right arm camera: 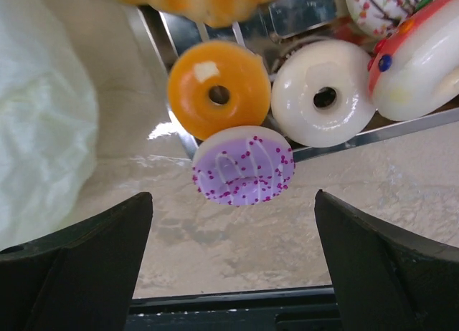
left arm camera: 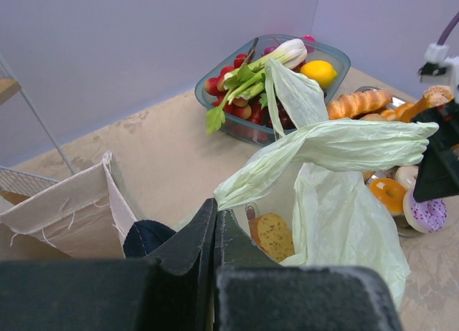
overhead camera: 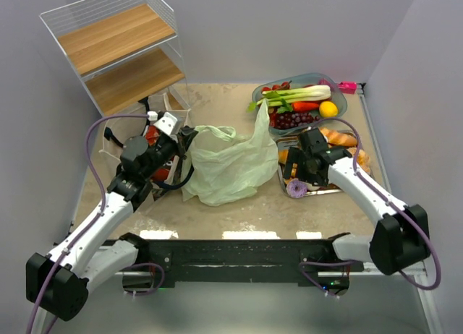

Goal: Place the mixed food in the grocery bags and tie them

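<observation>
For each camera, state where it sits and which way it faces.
Top external: above, behind the bases, looking down; both arms show.
Left wrist: faces across the pale-green bag to the produce bowl; left gripper shut on the bag.
Right wrist: faces down on the purple doughnut; right gripper open.
All three share the doughnut.

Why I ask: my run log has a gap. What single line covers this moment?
left gripper: shut on green bag | right gripper: open over purple doughnut | green bag: untied

Thin crinkled plastic bag [overhead camera: 228, 168], glossy doughnuts [right arm camera: 244, 165]
</observation>
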`<state>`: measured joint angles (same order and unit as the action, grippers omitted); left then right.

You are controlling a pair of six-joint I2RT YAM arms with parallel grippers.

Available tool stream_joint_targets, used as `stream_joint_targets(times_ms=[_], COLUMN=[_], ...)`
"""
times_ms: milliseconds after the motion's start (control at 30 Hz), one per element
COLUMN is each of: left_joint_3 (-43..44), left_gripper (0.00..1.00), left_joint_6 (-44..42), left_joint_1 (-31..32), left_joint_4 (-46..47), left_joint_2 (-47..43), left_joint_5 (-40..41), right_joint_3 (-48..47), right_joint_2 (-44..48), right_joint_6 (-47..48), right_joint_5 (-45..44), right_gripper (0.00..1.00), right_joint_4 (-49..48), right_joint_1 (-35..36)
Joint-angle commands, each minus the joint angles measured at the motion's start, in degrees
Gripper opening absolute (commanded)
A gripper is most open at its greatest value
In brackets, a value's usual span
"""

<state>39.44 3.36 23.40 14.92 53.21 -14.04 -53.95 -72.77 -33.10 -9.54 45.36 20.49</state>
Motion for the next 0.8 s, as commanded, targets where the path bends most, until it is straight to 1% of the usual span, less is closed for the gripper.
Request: stream_joint_targets(times_ms=[0,133,267,367,400,433,467,500,567,600,700,767], left_joint_3=[-0.50,-0.51,-0.42,-0.33,-0.33,-0.33,-0.33,-0.33,-0.33,-0.33,-0.33,-0.33], left_gripper=[0.00,0.00,0.00,0.00,0.00,0.00,0.00,0.00,0.00,0.00,0.00,0.00], left_joint_6=[-1.51,-1.86,-2.12,-2.13,-2.30,-2.30,-2.30,-2.39,-2.39,-2.48,-2.39,-2.30], left_joint_1=[0.77,1.21,1.65,1.74,1.83,2.00,2.00,2.00,2.09,2.09,2.18,2.18], left_joint_4=[2.13,1.61,1.69,1.52,1.52,1.43,1.43,1.43,1.43,1.43,1.43,1.52], left_joint_2=[-1.53,-1.62,-1.36,-1.00,-0.92,-1.09,-1.09,-1.27,-1.27,-1.27,-1.27,-1.27], left_joint_5=[1.03,1.47,1.47,1.30,1.30,1.21,1.30,1.30,1.30,1.21,1.21,1.04], right_joint_3=[2.97,5.43,7.02,6.76,6.67,6.32,6.23,6.14,5.18,4.57,2.11,-0.62], right_joint_2=[-5.43,-8.78,-9.23,-8.53,-8.09,-7.48,-6.25,-5.72,-3.97,-3.35,1.21,4.12], right_joint_6=[-2.67,-4.07,-5.13,-4.96,-4.78,-4.69,-4.08,-3.73,-3.03,-2.50,-2.14,-1.97], right_joint_5=[-0.48,-2.41,-3.90,-3.90,-4.34,-5.83,-6.28,-6.80,-7.68,-7.69,-5.41,-1.74], right_gripper=[0.99,0.99,0.98,0.88,0.79,0.76,0.71,0.63,0.55,0.48,0.38,0.38], right_joint_4=[-5.89,-8.62,-11.87,-12.06,-11.62,-11.35,-10.39,-9.86,-7.85,-6.88,-4.15,-5.71], right_joint_1=[-0.19,-0.19,-0.10,-0.10,-0.19,-0.10,-0.10,-0.10,-0.10,-0.10,0.16,1.83])
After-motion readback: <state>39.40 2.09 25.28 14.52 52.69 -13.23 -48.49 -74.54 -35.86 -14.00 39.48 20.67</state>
